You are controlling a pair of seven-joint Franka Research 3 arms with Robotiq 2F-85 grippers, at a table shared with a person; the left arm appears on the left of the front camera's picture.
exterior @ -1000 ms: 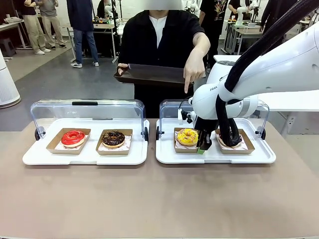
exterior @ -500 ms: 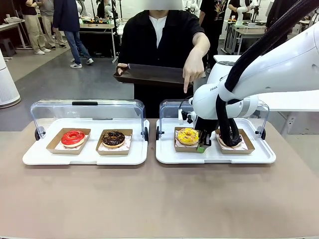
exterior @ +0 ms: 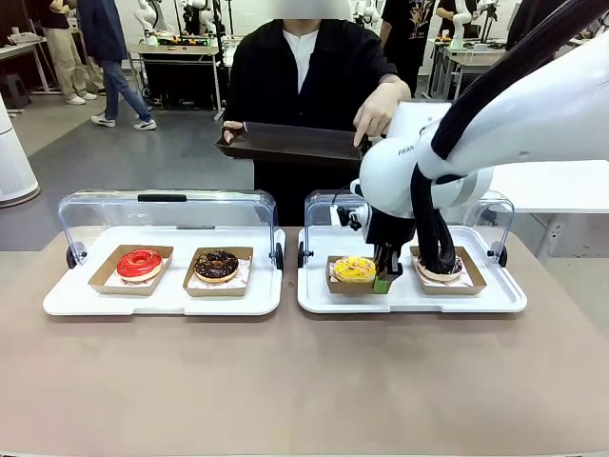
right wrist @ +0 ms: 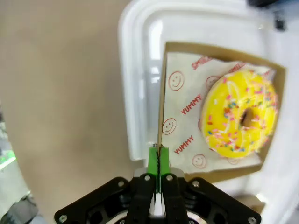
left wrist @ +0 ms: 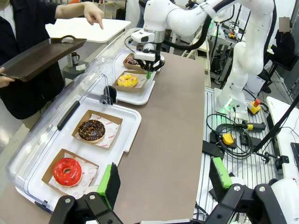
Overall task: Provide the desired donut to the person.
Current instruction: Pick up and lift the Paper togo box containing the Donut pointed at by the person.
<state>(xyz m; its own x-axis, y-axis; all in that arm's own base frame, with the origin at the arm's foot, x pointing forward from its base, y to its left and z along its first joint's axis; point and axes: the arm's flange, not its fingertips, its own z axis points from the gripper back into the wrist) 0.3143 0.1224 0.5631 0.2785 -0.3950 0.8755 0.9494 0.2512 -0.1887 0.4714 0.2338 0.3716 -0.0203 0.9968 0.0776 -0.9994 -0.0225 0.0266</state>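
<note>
The right arm (exterior: 552, 105) comes in from two o'clock in the front view and bends at the wrist. It points the right gripper (exterior: 385, 278) straight down toward six o'clock, with its green pads (right wrist: 153, 163) pinched together on the thin upright wall of a cardboard tray (right wrist: 161, 107). The left gripper (left wrist: 164, 179) hangs with its jaws spread wide, one green pad at seven o'clock and the other at five o'clock of its own wrist view, with nothing between them.

robotics lab, work tables (exterior: 476, 59), floor cables (left wrist: 233, 133) (a red stop-button box (left wrist: 254, 107) too)
</note>
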